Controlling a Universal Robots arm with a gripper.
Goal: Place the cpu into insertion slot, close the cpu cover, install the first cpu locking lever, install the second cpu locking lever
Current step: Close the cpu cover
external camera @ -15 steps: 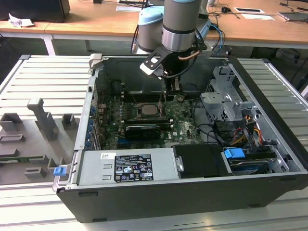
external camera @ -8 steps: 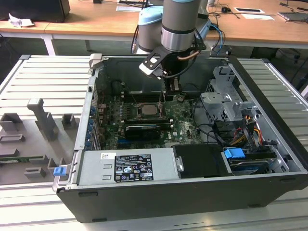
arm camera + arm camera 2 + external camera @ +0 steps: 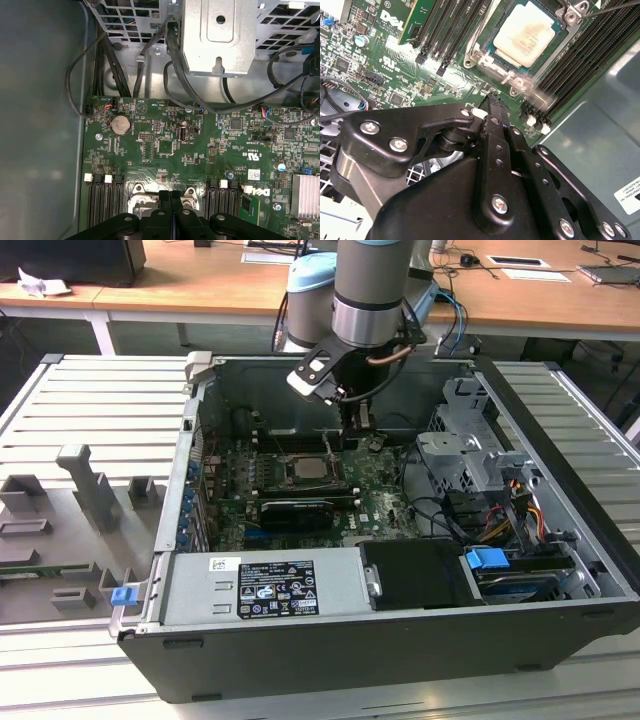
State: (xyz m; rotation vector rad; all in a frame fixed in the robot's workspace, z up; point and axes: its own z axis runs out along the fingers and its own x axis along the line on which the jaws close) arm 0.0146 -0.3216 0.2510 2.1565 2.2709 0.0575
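My gripper [image 3: 492, 101], pinched closed and empty, hangs just beside the cpu [image 3: 527, 32] seated beneath the still open cpu cover [image 3: 515, 82], where a sideways slip could gouge the motherboard [image 3: 395, 65].

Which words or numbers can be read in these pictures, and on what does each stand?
Black label on the grey power supply box: too small to read.
White sticker on the case wall: cut off, too small.
White logo on the motherboard: a brand mark, not quoted.
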